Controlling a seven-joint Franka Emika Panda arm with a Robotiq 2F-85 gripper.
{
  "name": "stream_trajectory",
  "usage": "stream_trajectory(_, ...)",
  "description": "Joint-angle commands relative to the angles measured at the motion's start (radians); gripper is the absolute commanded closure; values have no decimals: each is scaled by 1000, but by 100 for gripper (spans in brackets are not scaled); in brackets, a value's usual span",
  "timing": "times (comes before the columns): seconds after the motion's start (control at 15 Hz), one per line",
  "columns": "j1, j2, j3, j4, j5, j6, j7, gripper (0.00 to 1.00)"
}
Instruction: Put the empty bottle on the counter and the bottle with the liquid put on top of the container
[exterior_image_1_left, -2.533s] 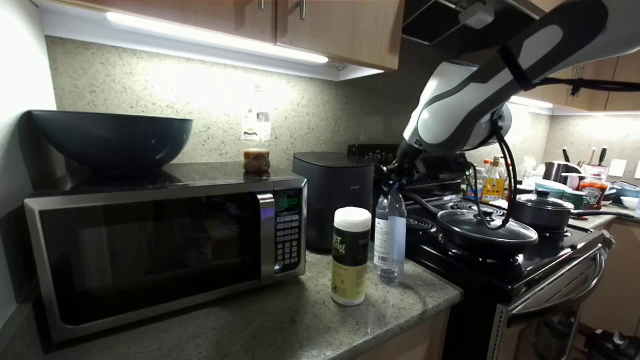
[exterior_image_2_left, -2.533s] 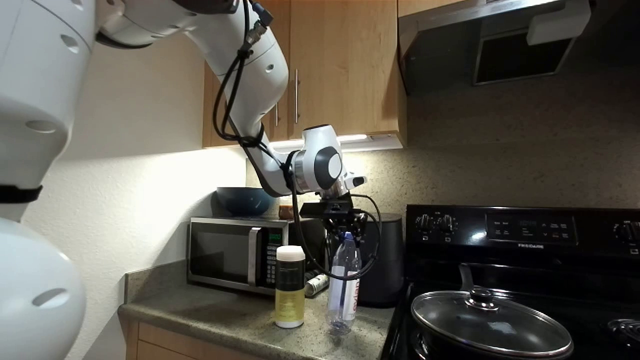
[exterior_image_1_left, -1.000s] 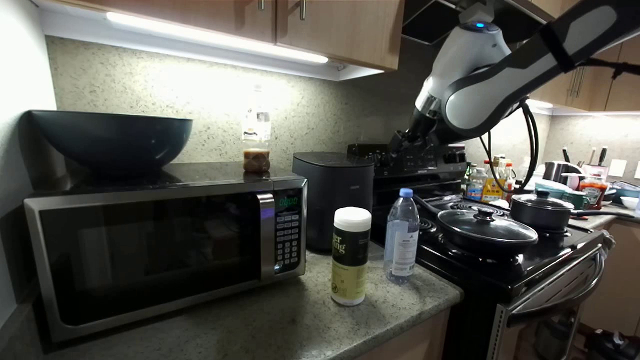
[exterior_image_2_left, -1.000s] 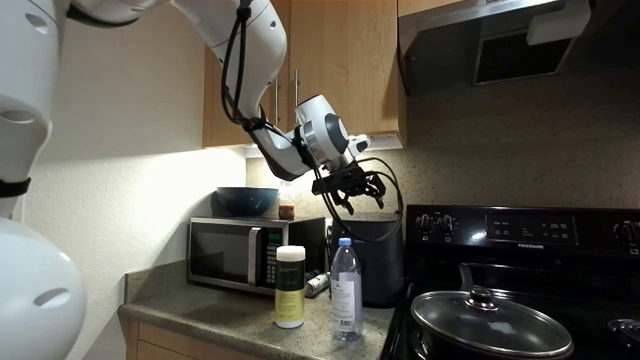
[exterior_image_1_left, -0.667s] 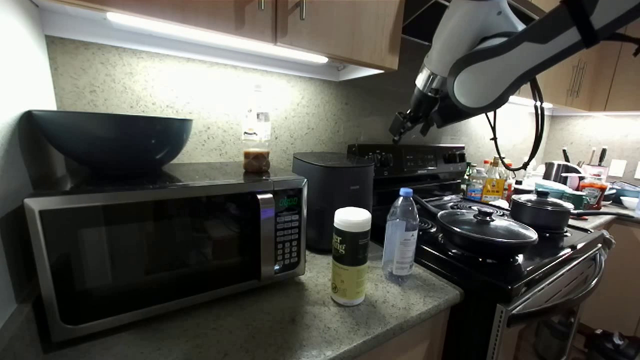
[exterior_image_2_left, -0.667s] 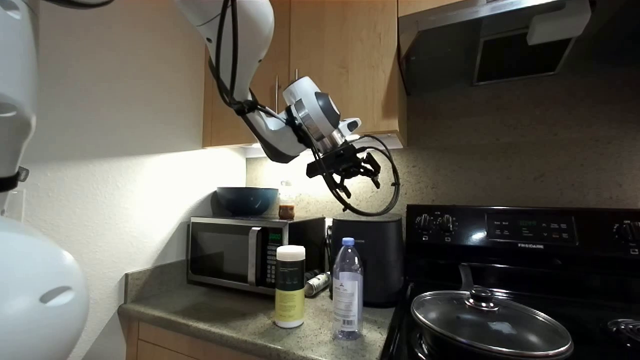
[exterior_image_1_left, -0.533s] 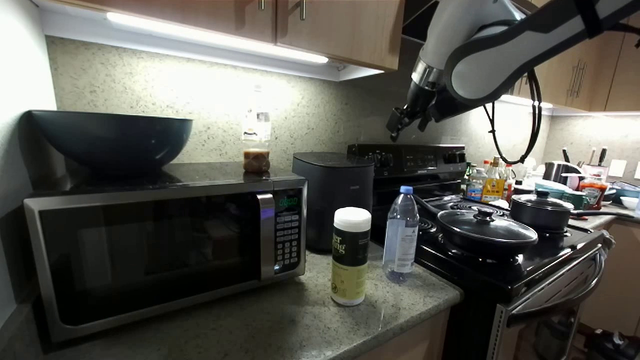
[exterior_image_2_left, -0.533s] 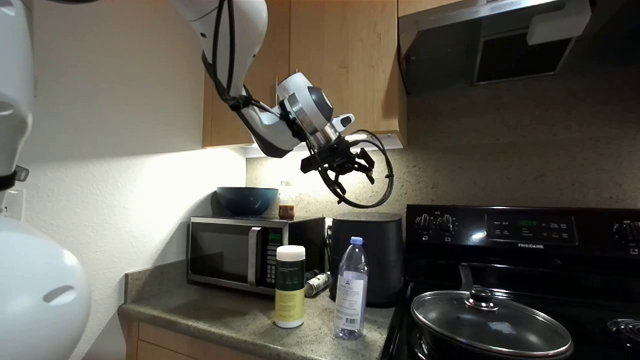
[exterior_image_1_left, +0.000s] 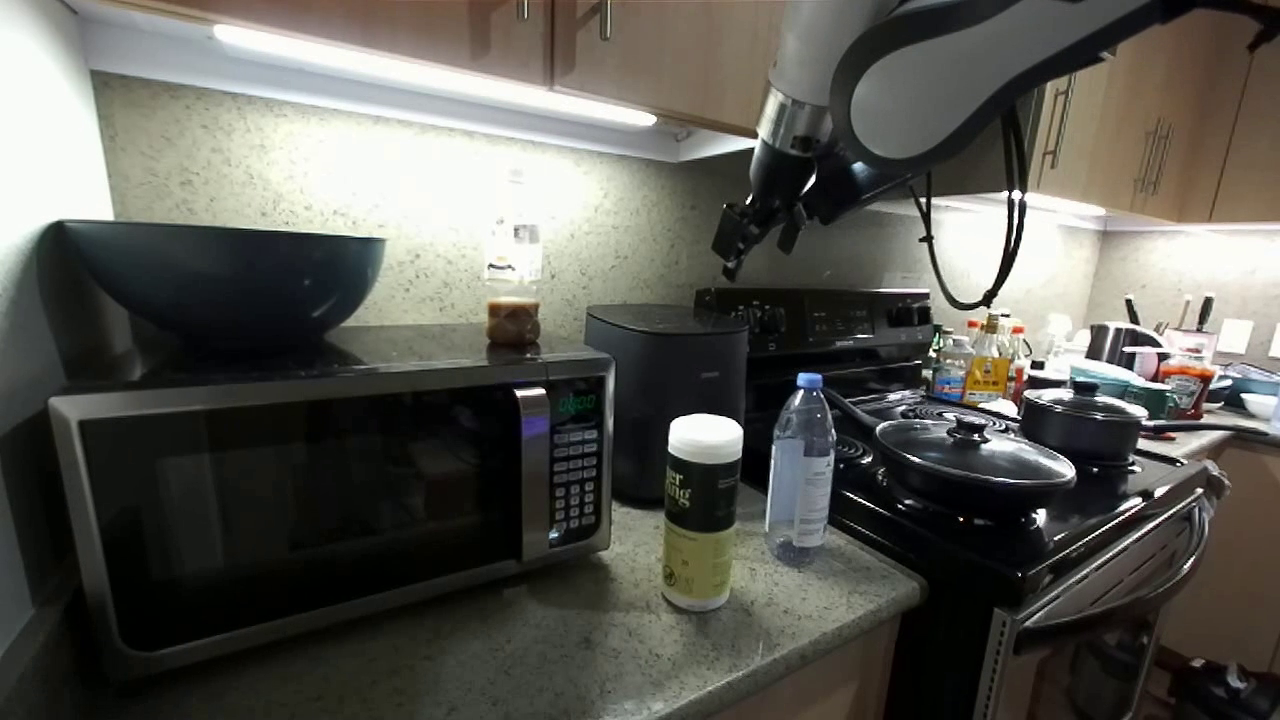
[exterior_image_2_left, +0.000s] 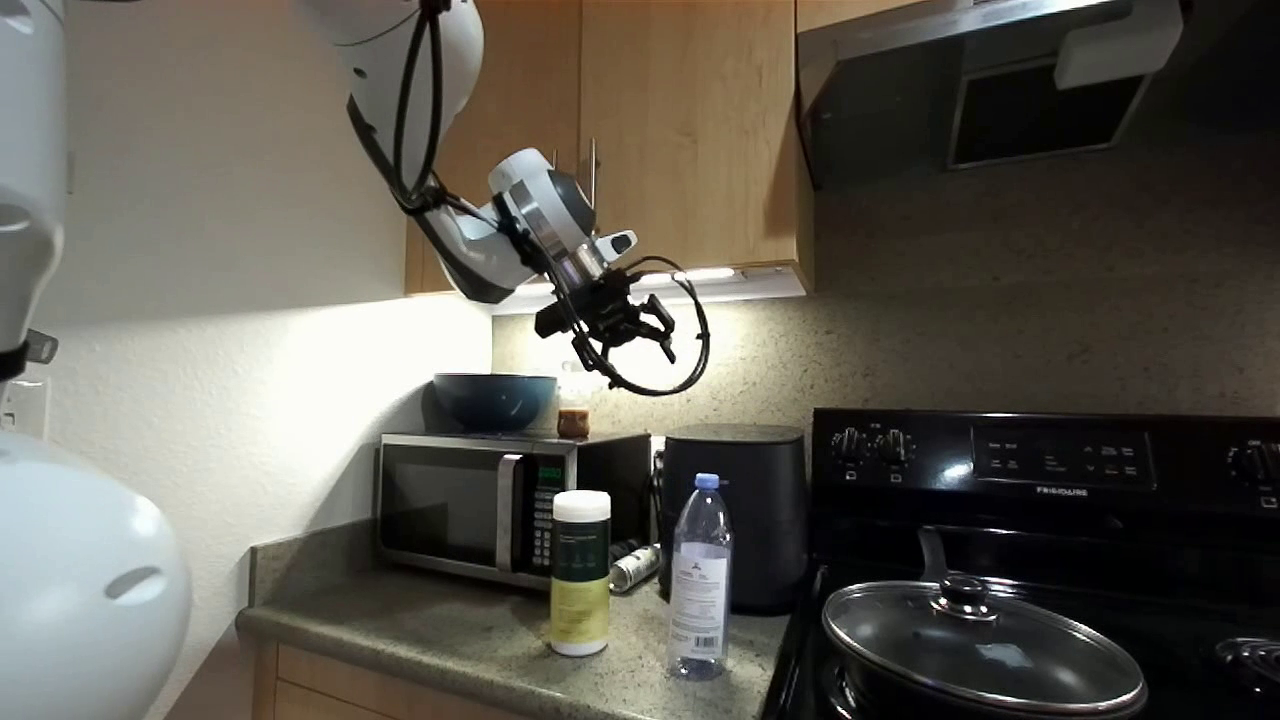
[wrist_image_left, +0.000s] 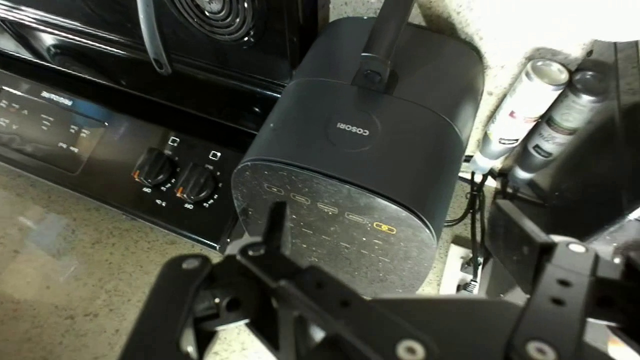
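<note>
Bottle with the liquid (exterior_image_1_left: 513, 270): upright on the microwave (exterior_image_1_left: 300, 520), at the back corner of the counter (exterior_image_1_left: 620, 625) away from the stove (exterior_image_2_left: 1000, 510); not yet fetched.
Container (exterior_image_1_left: 702, 512): upright near the counter's front edge, beside but apart from the empty bottle (exterior_image_1_left: 800, 480).
Tool (wrist_image_left: 392, 220): jaws wide apart, nothing held; just risen from the empty bottle and swung toward the microwave, so the fetch is probably starting.
Empty bottle: standing near the stove-side front corner; it has just swayed, perhaps still rocking; that half looks done.
</note>
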Motion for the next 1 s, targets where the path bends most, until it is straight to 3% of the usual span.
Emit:
stream_trajectory(0.0, 21, 14, 36, 32, 10, -39, -80, 0)
stream_trajectory(0.33, 62, 44, 78, 70, 5, -43, -139, 0)
stream_trajectory(0.87, 68, 39, 77, 55, 1, -20, -97, 0)
stream_trajectory(0.93, 65, 45, 73, 51, 23, 37, -89, 0)
